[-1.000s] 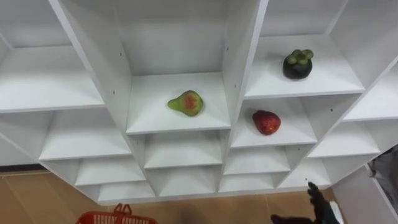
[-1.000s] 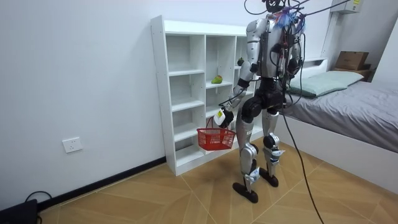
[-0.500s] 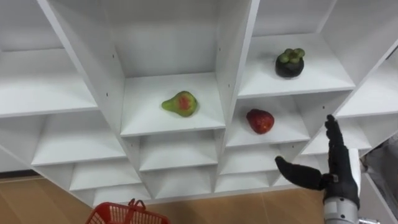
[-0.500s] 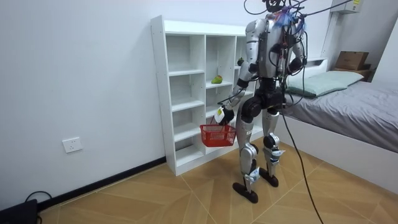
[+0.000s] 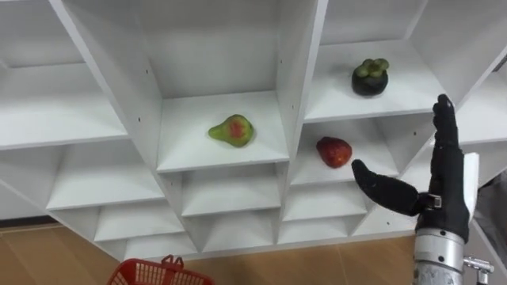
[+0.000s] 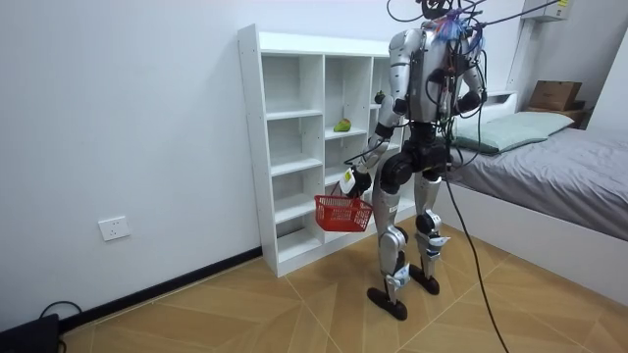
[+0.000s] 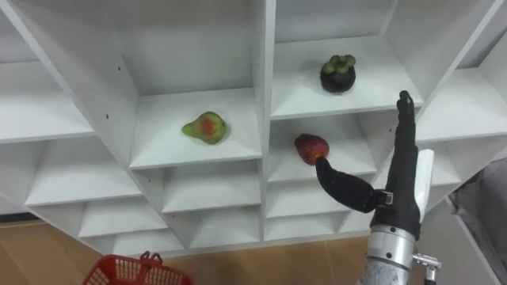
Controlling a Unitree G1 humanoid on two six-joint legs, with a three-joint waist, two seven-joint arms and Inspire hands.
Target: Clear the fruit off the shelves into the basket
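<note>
Your right hand (image 5: 441,199) is open, fingers straight, just right of the strawberry (image 5: 333,151) in the closet (image 5: 297,95). Your left hand (image 6: 350,182) grips the red basket (image 6: 341,213), well below the strawberry.

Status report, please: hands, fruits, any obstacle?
Right hand open, just short of red fruit. Left hand holds basket. Pear, dark fruit on shelves. Path clear.
</note>
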